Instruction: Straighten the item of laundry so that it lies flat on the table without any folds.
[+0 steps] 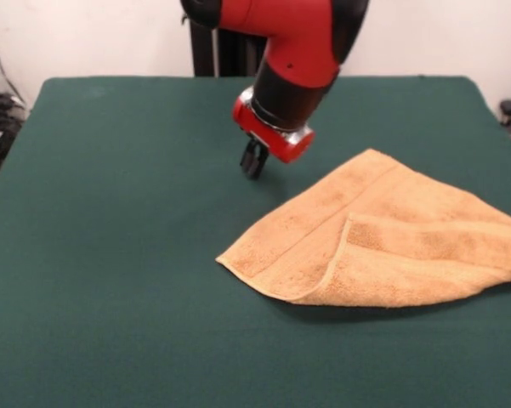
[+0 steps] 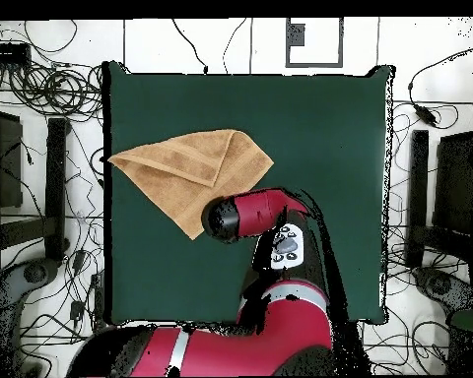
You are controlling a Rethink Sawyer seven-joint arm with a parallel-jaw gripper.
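The gripper (image 1: 253, 163) is down empty at the table (image 1: 110, 212), fingers seemingly drawn together, just beside the towel (image 1: 383, 234). The towel is lying folded over itself, so a corner probably needs lifting.
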